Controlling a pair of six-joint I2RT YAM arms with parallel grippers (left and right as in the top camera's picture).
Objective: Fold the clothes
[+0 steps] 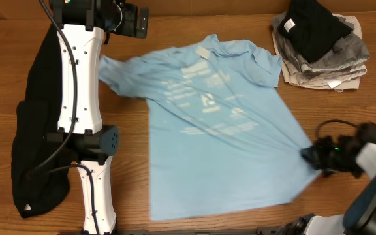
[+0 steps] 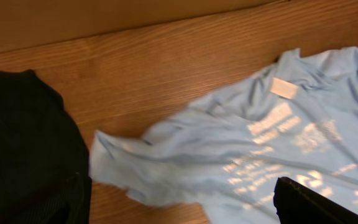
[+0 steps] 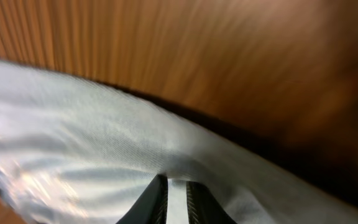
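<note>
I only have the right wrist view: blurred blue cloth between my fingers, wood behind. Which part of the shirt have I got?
Observer: The right gripper is shut on the light blue T-shirt near a bottom corner; creases fan out from the grip across the shirt.
Operator: Where is my other arm?
Observer: The left gripper is at the far edge of the table, beyond a sleeve and not on the shirt. It is open.
Operator: Anything else out there?
Observer: A stack of folded clothes sits at the far corner on your side, and a black garment lies by the left arm.
</note>
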